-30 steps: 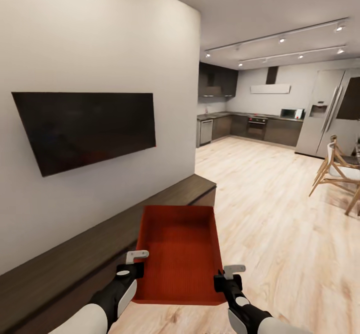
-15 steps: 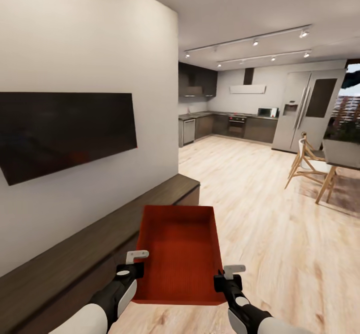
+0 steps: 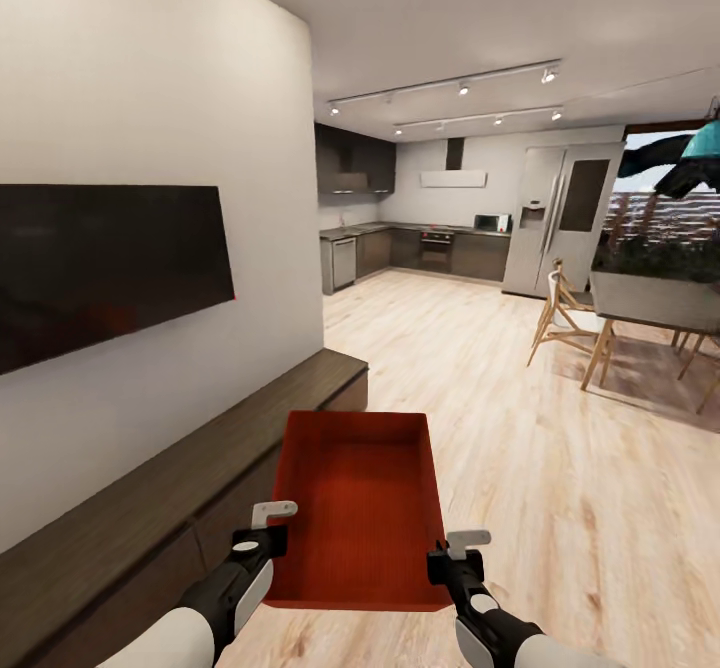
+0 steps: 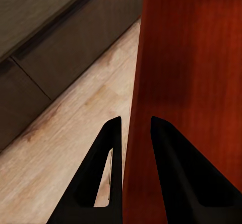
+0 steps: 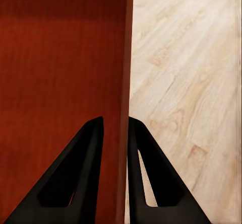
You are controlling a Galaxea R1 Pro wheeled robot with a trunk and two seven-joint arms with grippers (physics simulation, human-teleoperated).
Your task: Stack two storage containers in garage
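I carry one orange-red storage container [image 3: 358, 503], an open-topped tray, level in front of me over the living room's wood-plank floor. My left gripper [image 3: 268, 528] is shut on its left wall about midway along, and my right gripper [image 3: 452, 553] is shut on its right wall. In the left wrist view the thin wall of the container [image 4: 171, 83] runs between my two black fingers [image 4: 108, 153]. The right wrist view has the container [image 5: 60, 58] with its wall clamped between the fingers [image 5: 91, 153].
A long low dark bench [image 3: 180, 488] runs along the white wall at my left, under a black wall screen [image 3: 100, 268]. Wood-plank floor [image 3: 560, 488] opens ahead toward a kitchen [image 3: 440, 248]. A dining table [image 3: 650, 298] with wooden chairs [image 3: 565, 313] stands at the right.
The whole head view has swung to the right: the wall screen and bench slid left, and the dining table and window came into view. The container and both grippers kept their hold.
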